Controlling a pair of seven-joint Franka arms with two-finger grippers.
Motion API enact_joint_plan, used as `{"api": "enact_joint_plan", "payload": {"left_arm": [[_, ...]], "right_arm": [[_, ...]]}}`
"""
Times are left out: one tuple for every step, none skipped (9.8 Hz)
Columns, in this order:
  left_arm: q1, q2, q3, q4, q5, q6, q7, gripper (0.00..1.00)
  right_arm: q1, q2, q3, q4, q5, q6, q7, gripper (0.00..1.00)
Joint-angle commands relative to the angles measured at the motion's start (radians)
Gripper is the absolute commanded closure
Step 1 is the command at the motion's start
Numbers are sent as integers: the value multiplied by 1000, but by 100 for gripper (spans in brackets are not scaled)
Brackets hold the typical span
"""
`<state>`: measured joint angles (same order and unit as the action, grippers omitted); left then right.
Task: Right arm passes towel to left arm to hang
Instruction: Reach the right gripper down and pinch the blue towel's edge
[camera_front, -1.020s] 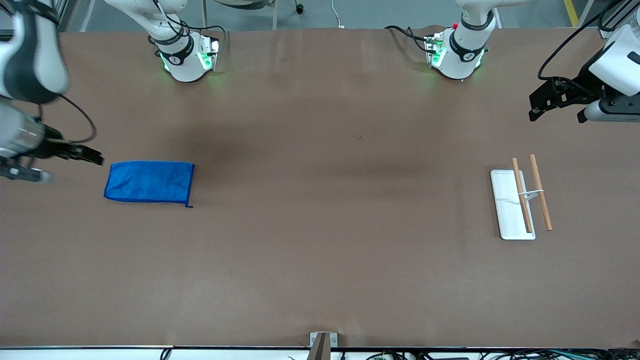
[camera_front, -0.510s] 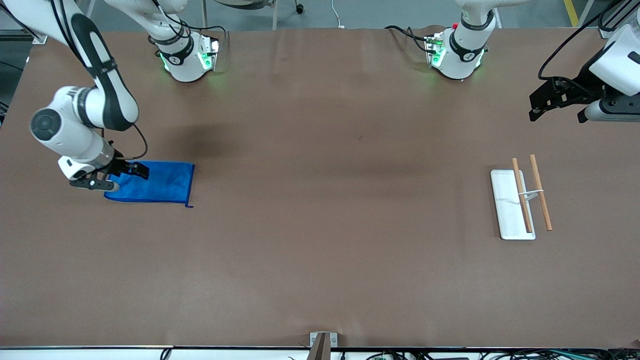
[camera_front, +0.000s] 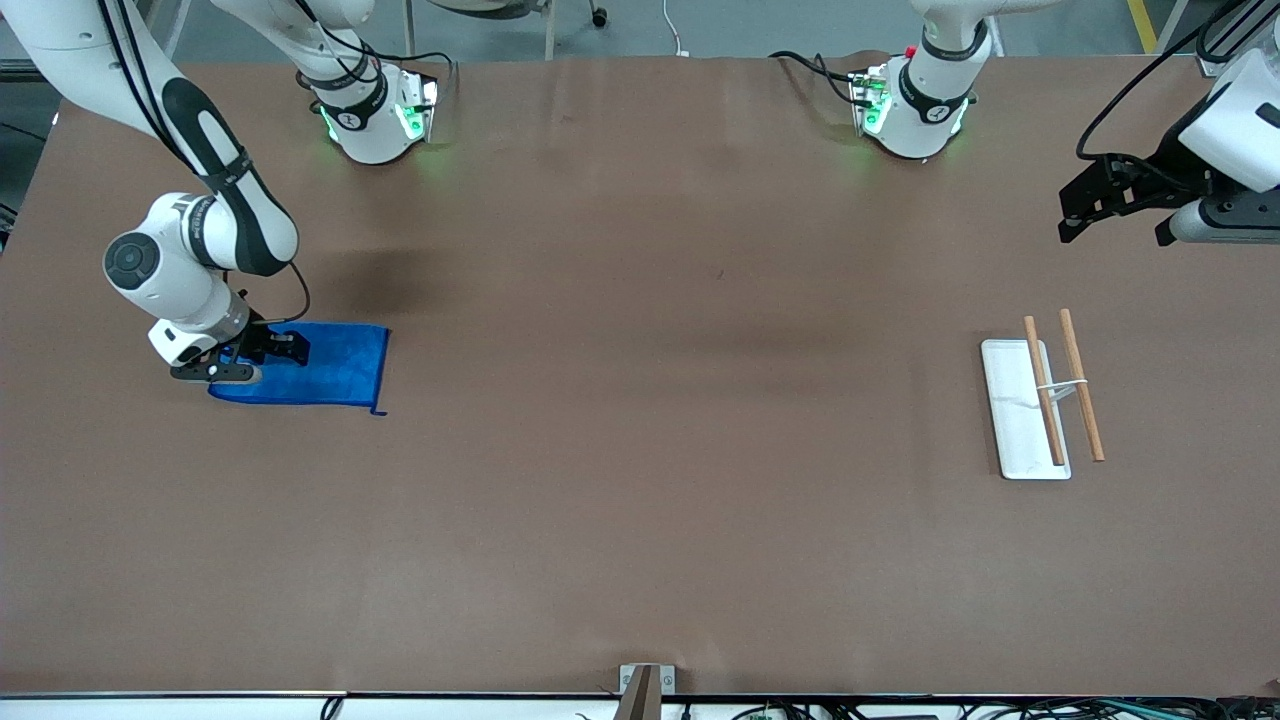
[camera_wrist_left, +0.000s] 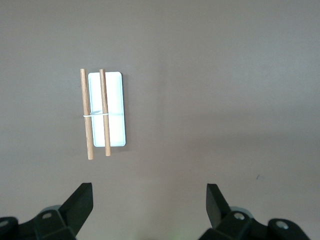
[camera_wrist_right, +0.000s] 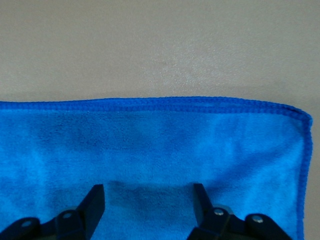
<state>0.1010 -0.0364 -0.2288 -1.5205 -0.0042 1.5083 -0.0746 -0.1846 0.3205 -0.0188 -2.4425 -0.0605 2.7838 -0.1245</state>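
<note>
This looks like a robot lab: two big white robot arms (camera_front: 200, 230) bolted at twelve o'clock on a plain brown table (camera_front: 640, 500).

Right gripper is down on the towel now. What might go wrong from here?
1. The towel lies flat on the table, and the right gripper has its jaws apart over the cloth; closing may slide over it or pinch only a thin fold that slips when lifted.
2. It sits near one end, so the rest may hang long and drag.
3. The left gripper waits open over the table's left-arm end near the wooden-bar rack: a long carry.
</note>
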Motion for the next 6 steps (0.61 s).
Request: {"api": "enact_joint_plan", "payload": {"left_arm": [[2, 7, -1, -23, -2, 1, 16, 0], [2, 9, -1, -21, -2, 1, 15, 0], [5, 9, -1, -20, -2, 1, 18, 0], [3, 9, -1, -23, -3, 1, 18, 0], [2, 9, -1, -21, -3, 1, 16, 0], [5, 9, -1, -20, -3, 1, 18, 0]], "right_arm": [[-13, 5, 8, -30, -15, 36, -4, 67], [-21, 5, 8, -29, -12, 36, 6, 97], [-27, 3, 8, -26, -10, 25, 9, 100], [-24, -11, 10, -21, -10, -16, 22, 100], [-18, -64, 11, 9, -10, -146, 28, 100], [-9, -127, 14, 70, -10, -315, 31, 100]]}}
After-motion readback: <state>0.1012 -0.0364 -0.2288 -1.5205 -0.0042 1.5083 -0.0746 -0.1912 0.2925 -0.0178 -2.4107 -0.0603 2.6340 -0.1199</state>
